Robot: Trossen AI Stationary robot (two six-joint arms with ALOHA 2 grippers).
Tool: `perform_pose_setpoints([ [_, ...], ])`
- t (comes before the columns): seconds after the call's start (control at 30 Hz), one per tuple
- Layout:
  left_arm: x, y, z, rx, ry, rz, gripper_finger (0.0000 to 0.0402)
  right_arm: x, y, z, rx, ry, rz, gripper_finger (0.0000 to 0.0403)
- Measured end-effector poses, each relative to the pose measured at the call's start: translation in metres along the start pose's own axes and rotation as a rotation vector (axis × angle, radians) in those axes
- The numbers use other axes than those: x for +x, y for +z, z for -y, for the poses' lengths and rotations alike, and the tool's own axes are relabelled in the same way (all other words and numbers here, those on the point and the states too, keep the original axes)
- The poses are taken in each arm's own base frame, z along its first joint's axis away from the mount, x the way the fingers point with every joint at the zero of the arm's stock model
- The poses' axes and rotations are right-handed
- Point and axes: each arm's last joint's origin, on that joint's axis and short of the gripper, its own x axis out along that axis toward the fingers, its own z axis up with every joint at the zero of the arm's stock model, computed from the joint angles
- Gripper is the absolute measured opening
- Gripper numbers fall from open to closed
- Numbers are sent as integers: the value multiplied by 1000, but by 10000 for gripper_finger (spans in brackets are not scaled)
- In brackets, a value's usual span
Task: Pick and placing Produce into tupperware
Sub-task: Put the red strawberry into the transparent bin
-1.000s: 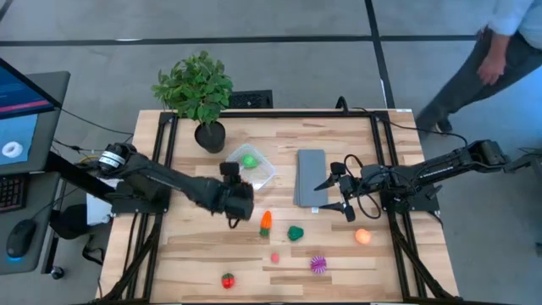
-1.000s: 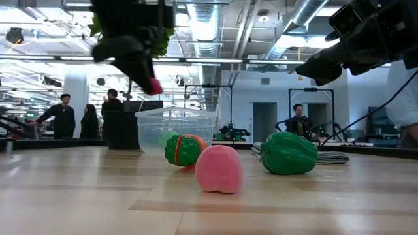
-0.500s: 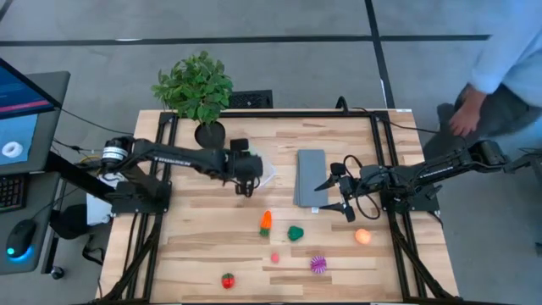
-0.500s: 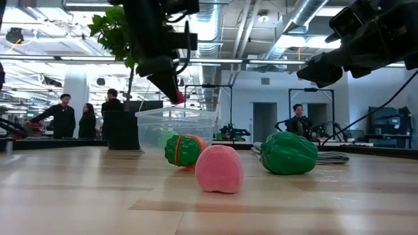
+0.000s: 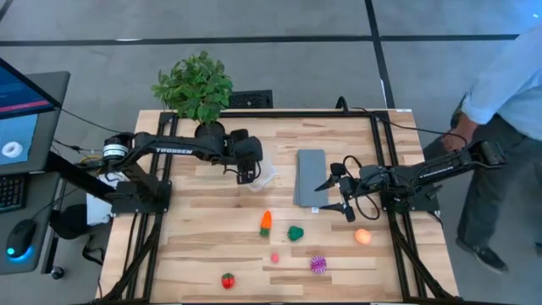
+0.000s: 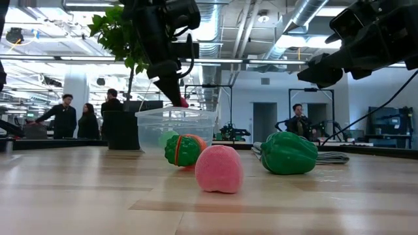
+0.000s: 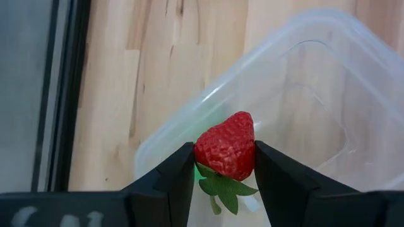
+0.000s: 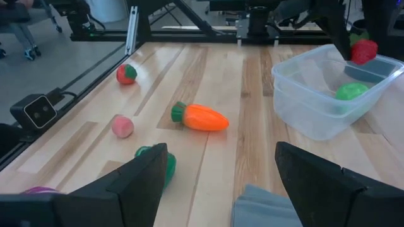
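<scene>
Left wrist view, your left gripper [image 7: 224,165] clamps a red strawberry [image 7: 225,146] between both fingers, hanging just above the clear tupperware [image 7: 315,82] rim, green ball [image 8: 351,92] already inside, your right gripper [image 5: 337,195] spread wide beside the grey slab [image 5: 310,176]

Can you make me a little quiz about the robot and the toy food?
1. True or false: the left gripper holds a strawberry above the tupperware.
2. Which toy already lies inside the tupperware? A) green ball B) orange carrot C) spiky purple ball
3. Fill in: the right gripper waits, open, beside the grey ____.

Key: 1 true; 2 A; 3 slab.
</scene>
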Motion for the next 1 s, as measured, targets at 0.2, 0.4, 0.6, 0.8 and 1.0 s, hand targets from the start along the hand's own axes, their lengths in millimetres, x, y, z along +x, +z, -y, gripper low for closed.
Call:
perform_pose_setpoints([
  [0.2, 1, 0, -2, -6, 3, -3, 164, 0, 0, 0, 0, -1, 0, 317],
  [0.4, 1, 0, -3, 6, 7, -3, 188, 0, 0, 0, 0, -2, 0, 317],
  [0.6, 1, -1, -3, 6, 15, -5, 207, 0, 0, 0, 0, -2, 0, 317],
  [0.8, 1, -1, -2, 8, -23, -7, 220, 0, 0, 0, 0, -2, 0, 317],
  [1.0, 0, -3, 1, 19, -55, -23, 222, 0, 0, 0, 1, -2, 0, 317],
])
